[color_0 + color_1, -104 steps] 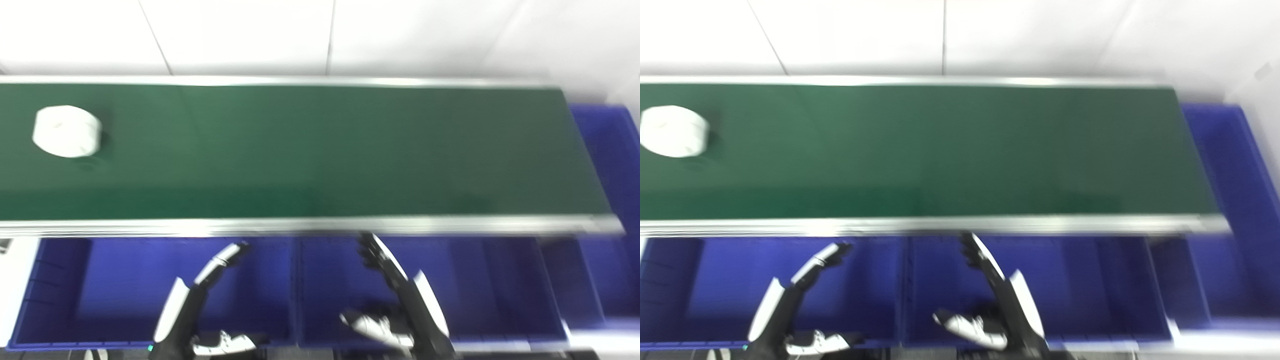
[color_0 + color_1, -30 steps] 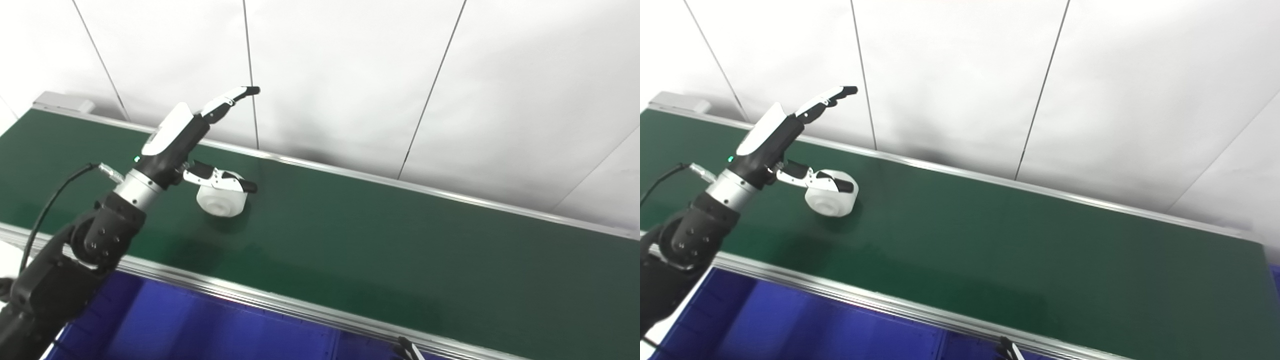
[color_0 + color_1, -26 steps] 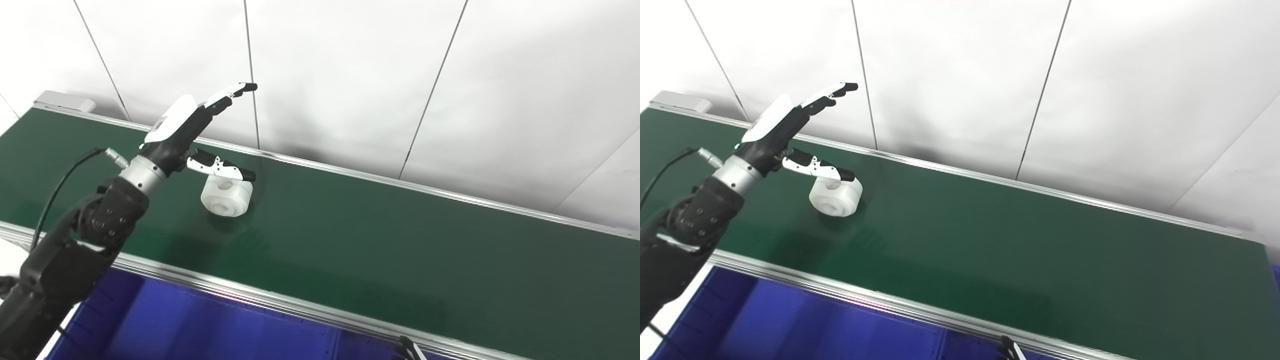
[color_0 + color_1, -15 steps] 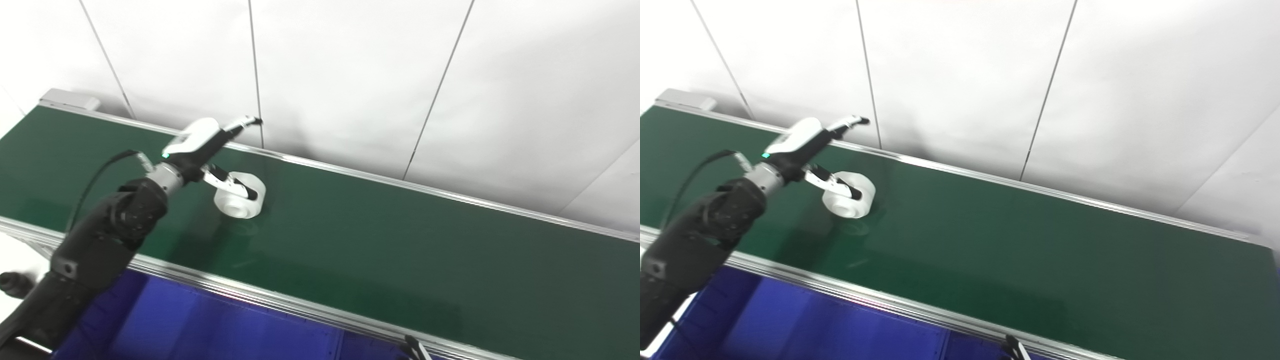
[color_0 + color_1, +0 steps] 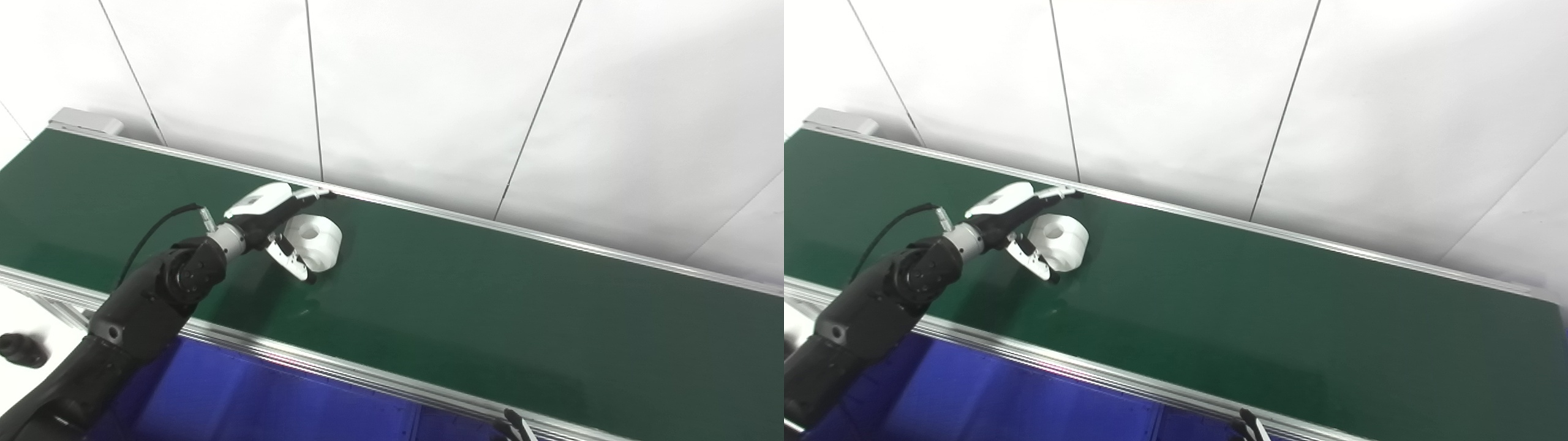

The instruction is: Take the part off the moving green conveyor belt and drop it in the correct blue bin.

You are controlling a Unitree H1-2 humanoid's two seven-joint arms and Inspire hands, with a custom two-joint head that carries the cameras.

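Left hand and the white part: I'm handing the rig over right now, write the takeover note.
Left hand: open, spread around the white part, fingers beyond it, thumb on the near side; no closed grip visible yet.
Right hand: only fingertips show at the bottom edge, state unclear.
The part lies on the green conveyor belt, toward its far rail. A blue bin sits below the near rail.
Done: reach to the part.
Left: close on it, lift, carry it to the correct blue bin, release. The pictures don't show which bin is correct.
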